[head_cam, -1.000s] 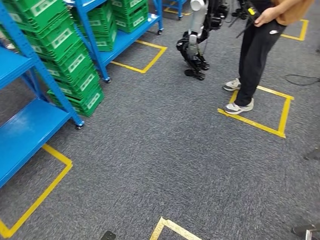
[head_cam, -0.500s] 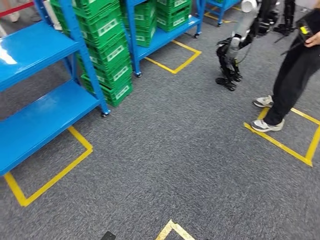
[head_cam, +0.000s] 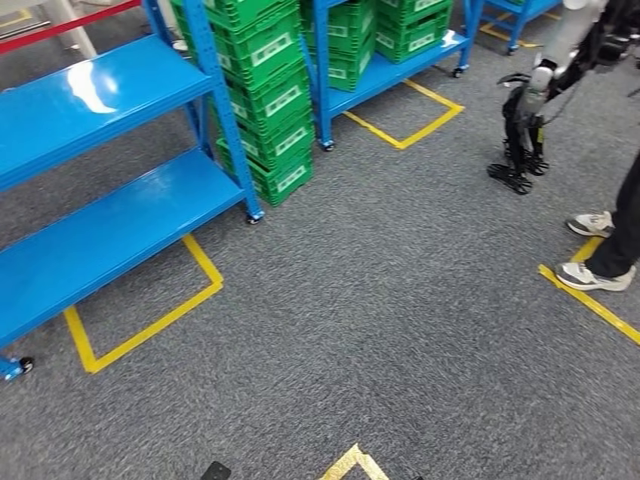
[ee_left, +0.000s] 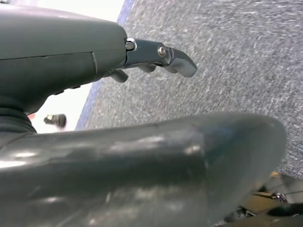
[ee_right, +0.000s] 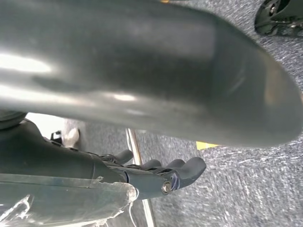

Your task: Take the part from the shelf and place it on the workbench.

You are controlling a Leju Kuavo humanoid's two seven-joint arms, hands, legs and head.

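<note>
On my left wrist feed, the left hand (ee_left: 118, 113) hangs with nothing in it: thick grey thumb across the lower half of the frame, darker fingers (ee_left: 168, 54) stretched out near the top centre. On my right wrist feed, the right hand (ee_right: 143, 104) mirrors it, thumb across the top, fingers (ee_right: 178, 172) extended lower centre, nothing held.

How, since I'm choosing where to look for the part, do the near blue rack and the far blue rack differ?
The near blue rack shows two bare, glaring boards; the far blue rack has green crates on its low board. The near one sits in the left foreground, the far one further back. Both are blue, on small wheels.
</note>
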